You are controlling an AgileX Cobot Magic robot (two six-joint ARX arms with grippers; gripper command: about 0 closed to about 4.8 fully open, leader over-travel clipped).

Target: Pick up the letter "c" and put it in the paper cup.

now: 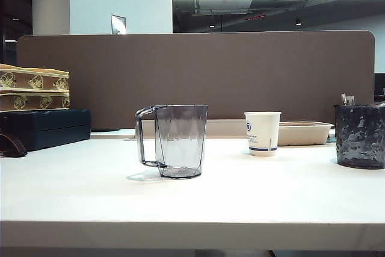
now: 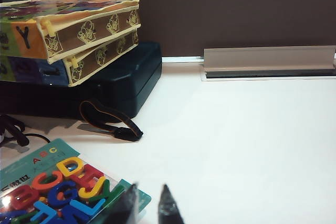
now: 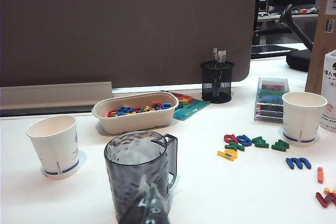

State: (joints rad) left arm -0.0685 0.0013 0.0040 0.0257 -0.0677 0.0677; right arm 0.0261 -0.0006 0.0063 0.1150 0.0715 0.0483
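Two white paper cups with a blue stripe stand on the table. One (image 1: 263, 133) (image 3: 55, 145) is to the right of the clear grey pitcher (image 1: 179, 141) (image 3: 140, 174); the other (image 3: 303, 116) stands further right, beside loose small letters (image 3: 252, 144). I cannot tell which of these is the letter "c". A red-orange C (image 2: 44, 182) lies in a pack of coloured letters (image 2: 63, 190). My left gripper (image 2: 150, 205) is open with nothing in it, at the corner of that pack. My right gripper (image 3: 152, 211) is shut and holds nothing, just in front of the dark mottled mug. Neither gripper appears in the exterior view.
A beige tray (image 1: 304, 132) (image 3: 135, 114) of letters sits by the brown partition (image 1: 198, 76). A dark holder (image 1: 361, 135) stands right of it. Patterned boxes (image 2: 73, 35) rest on a dark case (image 2: 131, 77) at the left, with a strap (image 2: 107, 119) in front. A clear box (image 3: 270, 98) stands near the right cup.
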